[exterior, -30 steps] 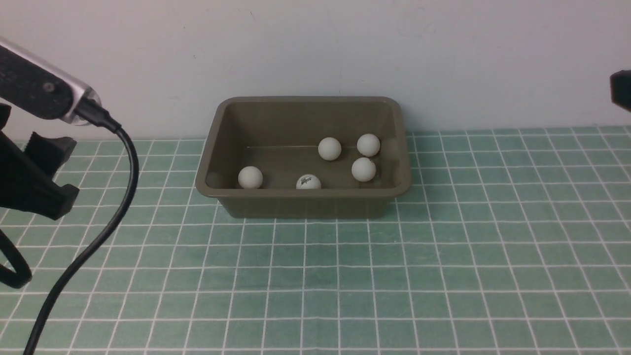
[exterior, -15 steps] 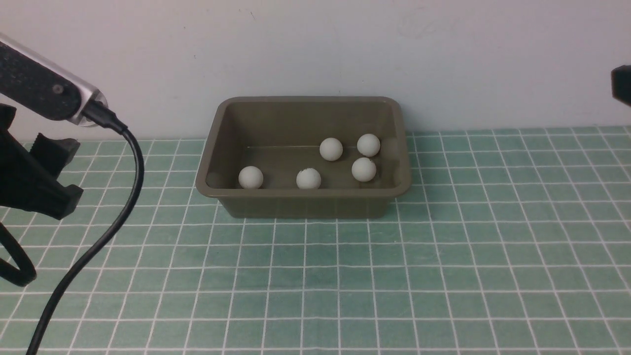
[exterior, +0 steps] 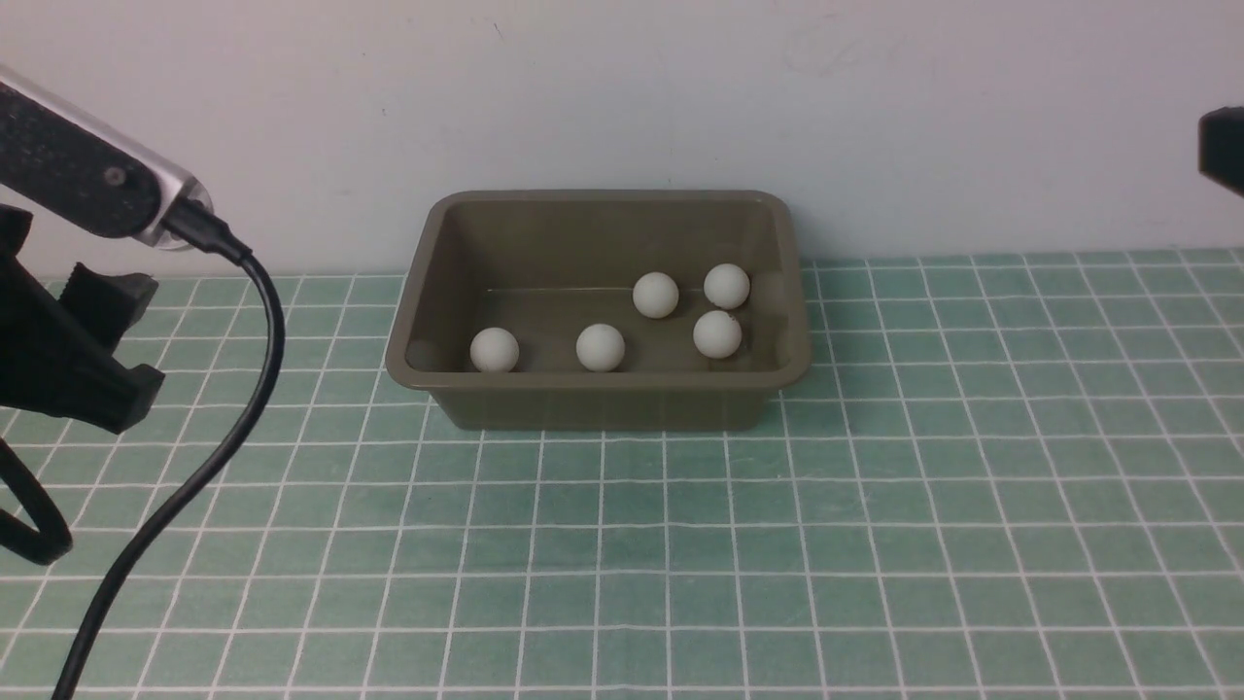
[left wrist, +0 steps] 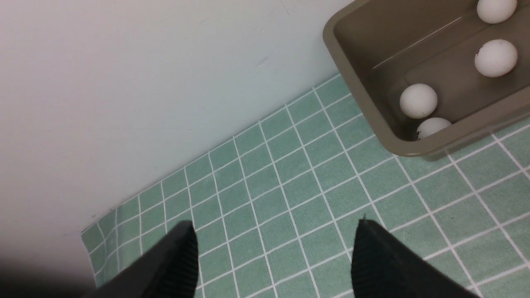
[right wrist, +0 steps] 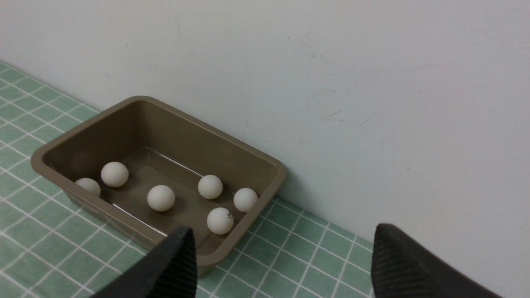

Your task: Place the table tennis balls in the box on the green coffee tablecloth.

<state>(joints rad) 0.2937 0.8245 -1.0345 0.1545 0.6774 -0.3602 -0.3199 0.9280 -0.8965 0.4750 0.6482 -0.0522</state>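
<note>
The olive-brown box point(exterior: 598, 401) stands on the green coffee tablecloth point(exterior: 875, 544) against the back wall. Several white table tennis balls lie inside it, among them one at the left point(exterior: 494, 350), one mid-front point(exterior: 600, 347) and one at the right point(exterior: 717, 334). The right wrist view looks down into the box point(right wrist: 248, 159), where one ball point(right wrist: 220, 220) shows a small black mark. My left gripper point(left wrist: 274, 225) hangs open and empty over bare cloth, left of the box point(left wrist: 360, 89). The right gripper point(right wrist: 283, 229) is open and empty too, raised to the right of the box.
A pale wall runs close behind the box. The left arm point(exterior: 58, 360) and its black cable point(exterior: 194, 476) fill the left edge of the front view. Only a dark sliver of the right arm point(exterior: 1223, 151) shows at the right edge.
The ball by the box's front wall has rolled slightly back and left, turning its logo out of sight. The left arm shifted a little to the right, then stopped.
</note>
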